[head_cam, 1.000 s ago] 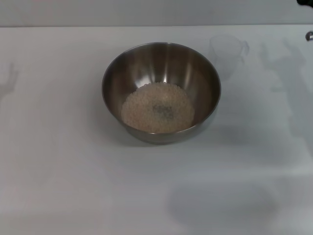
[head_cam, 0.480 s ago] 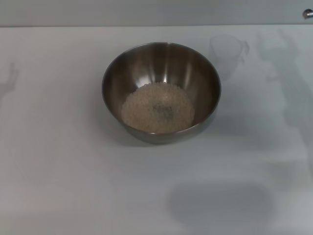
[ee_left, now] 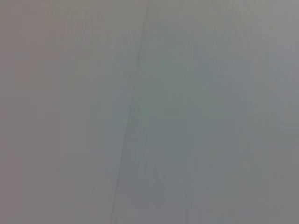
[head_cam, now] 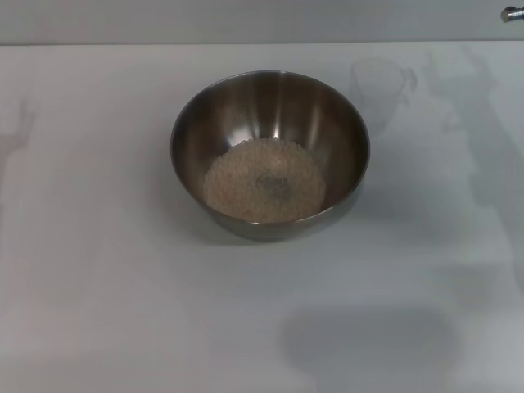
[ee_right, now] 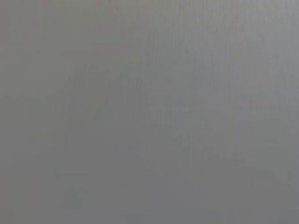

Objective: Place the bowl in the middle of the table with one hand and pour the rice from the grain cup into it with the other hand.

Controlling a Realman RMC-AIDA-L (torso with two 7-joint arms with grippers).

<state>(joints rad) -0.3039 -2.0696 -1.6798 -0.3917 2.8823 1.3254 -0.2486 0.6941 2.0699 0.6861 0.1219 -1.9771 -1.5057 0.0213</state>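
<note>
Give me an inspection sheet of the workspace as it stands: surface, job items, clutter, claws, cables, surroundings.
Surface: white-grey table, bare apart from the items below; soft shadows fall on it at the left and right edges.
Bowl: steel bowl upright near the table's middle.
Rice: rice lies in the bottom of the bowl, thinner at the centre; no grains seen on the table.
Grain cup: clear grain cup stands upright behind and to the right of the bowl, apart from it; looks empty.
Clutter: nothing seen.
Claws: neither claw in view; only a small metal part shows at the head view's top right corner. Both wrist views show plain grey.
Cables: nothing seen.
Surroundings: a plain grey wall strip behind the table.
</note>
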